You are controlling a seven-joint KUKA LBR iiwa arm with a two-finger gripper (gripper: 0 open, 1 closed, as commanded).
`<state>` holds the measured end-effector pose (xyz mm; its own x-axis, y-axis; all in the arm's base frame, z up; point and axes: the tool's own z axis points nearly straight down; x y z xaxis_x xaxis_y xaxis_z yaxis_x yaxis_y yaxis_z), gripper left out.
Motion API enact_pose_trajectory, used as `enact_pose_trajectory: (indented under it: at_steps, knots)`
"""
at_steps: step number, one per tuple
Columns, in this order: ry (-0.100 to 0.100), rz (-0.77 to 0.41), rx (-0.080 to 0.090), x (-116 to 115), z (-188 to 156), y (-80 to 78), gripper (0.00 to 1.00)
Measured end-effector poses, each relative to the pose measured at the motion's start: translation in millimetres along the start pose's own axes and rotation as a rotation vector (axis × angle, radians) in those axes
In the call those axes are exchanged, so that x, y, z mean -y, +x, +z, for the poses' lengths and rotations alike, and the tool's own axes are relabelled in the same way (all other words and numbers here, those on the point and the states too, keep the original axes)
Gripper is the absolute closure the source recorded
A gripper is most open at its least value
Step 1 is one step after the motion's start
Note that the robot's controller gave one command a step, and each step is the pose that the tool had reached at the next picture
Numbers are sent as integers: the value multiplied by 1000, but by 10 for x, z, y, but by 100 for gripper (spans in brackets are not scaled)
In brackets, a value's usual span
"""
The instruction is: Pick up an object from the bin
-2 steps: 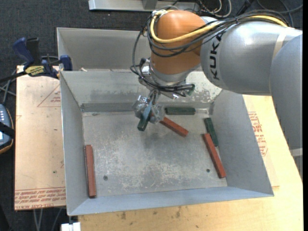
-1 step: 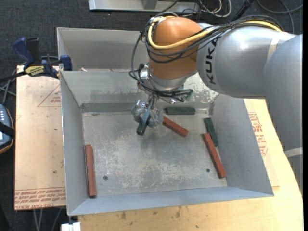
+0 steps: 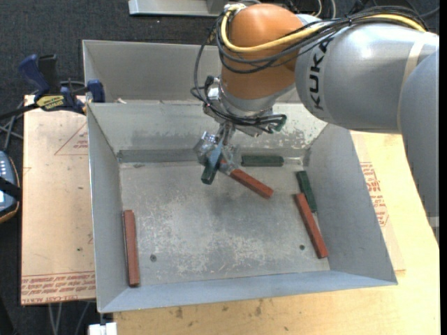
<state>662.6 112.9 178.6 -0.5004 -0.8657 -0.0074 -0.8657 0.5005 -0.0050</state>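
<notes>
1. The gripper [image 3: 218, 159] hangs under the arm's orange wrist cover [image 3: 258, 37], over the back-middle part of the grey bin [image 3: 105, 187].
2. From where I'm standing, it looks clamped onto a dark green stick [image 3: 209, 174]. The stick pokes out below the fingers, tilted, with its lower end leaning toward the bin's left side.
3. So the thing being picked is in the gripper, toward the back middle of the bin. Whether its lower end is touching the floor, I honestly can't tell.
4. Just to the right of it, a short red-brown stick [image 3: 251, 183] lies slanted on the floor. Its upper end is right by the gripper, and I can't tell if they touch.
5. A second green stick [image 3: 263, 160] lies flat along the foot of the back wall, just right of the gripper.
6. Over on the right, a third green stick [image 3: 305, 190] and a long red-brown stick [image 3: 311, 225] lie along the foot of the right wall, close together.
7. Another red-brown bar [image 3: 130, 248] lies on its own near the left wall, well apart from everything else.
</notes>
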Motion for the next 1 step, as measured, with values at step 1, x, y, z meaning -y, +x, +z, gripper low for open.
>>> enact_pose_trajectory:
  at_steps: [1]
  knots:
    - [-6,1,-4,-31,151,29,100]
